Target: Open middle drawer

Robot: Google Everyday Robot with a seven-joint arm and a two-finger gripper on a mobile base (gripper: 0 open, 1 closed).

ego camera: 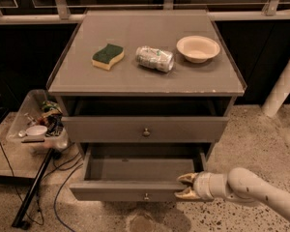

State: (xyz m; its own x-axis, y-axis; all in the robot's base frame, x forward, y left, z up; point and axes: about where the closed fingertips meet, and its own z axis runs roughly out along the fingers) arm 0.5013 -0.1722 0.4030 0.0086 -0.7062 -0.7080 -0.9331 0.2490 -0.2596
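The middle drawer (135,190), a wide grey drawer with a small round knob (146,196), stands pulled well out of the cabinet, and its inside looks empty. My gripper (181,187) is at the right end of the drawer's front panel, coming in from the right on a white arm (251,190). Its two gold fingertips (185,178) are apart, one above the other, against the panel's end. The drawer above it (111,128), with its own knob (146,132), is pushed in. The lowest drawer is hidden under the open one.
On the cabinet top (87,76) lie a green-and-yellow sponge (108,56), a crushed can (155,58) and a cream bowl (198,48). A clear bin of clutter (36,122) sits at the left, above a black stand and cables (34,192). A white post (282,86) stands at the right.
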